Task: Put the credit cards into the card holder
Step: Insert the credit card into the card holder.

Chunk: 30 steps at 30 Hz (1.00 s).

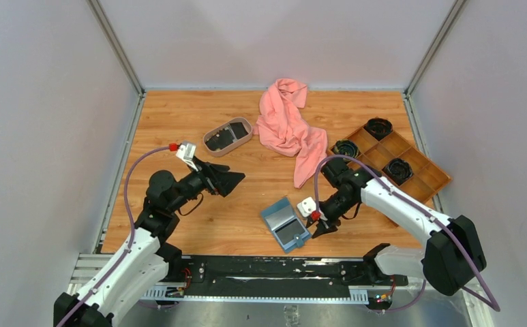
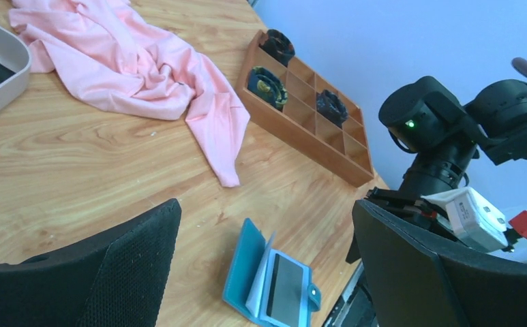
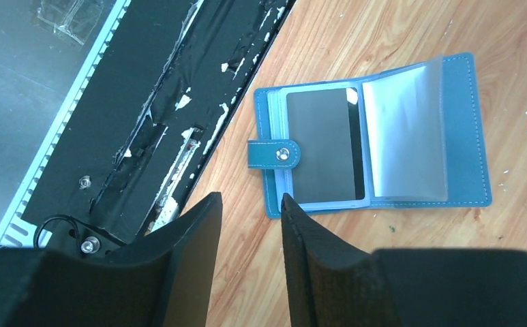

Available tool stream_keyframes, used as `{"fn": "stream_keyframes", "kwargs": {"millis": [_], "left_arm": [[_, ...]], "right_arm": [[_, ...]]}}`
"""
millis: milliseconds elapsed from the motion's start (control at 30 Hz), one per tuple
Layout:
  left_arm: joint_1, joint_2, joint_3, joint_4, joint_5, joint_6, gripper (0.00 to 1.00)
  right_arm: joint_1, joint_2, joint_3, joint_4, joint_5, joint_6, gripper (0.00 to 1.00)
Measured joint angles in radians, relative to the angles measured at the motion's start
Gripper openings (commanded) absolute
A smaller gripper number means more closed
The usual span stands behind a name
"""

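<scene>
a teal-blue bifold card holder (image 3: 383,146) lay open near the near edge of the wooden table (image 1: 178,122), a dark plastic credit card (image 3: 322,143) in its pocket. the right gripper (image 3: 250,201) hovered beside it, jaws slightly parted, empty; the left gripper (image 1: 233,179) gaped wide, empty. a beige oval tray (image 1: 247,126) near the far edge apparently held more.

The counter (image 1: 178,122) is a wood-grain top. At about 6 o'clock, close to its near edge, the teal card holder (image 1: 285,224) lies spread open and flat. At 11 o'clock sits an oval beige tray (image 1: 241,143). Just beside it, at 12 o'clock, a crumpled pink cloth (image 1: 284,126) trails toward the centre. A wooden compartment tray (image 1: 431,178) lies slantwise at 2 to 3 o'clock, by the counter's edge.
</scene>
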Motion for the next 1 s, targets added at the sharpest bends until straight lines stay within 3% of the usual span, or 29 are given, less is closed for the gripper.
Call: {"fn": "stream_keyframes", "kwargs": {"millis": [533, 1000], "left_arm": [[0.000, -0.095, -0.133, 0.001, 0.146, -0.179, 0.98], [-0.100, -0.094, -0.171, 0.000, 0.111, -0.202, 0.92]], "right_arm": [[0.001, 0.086, 0.000, 0.024, 0.024, 0.113, 0.43], [0.124, 0.248, 0.006, 0.175, 0.165, 0.315, 0.44]]}}
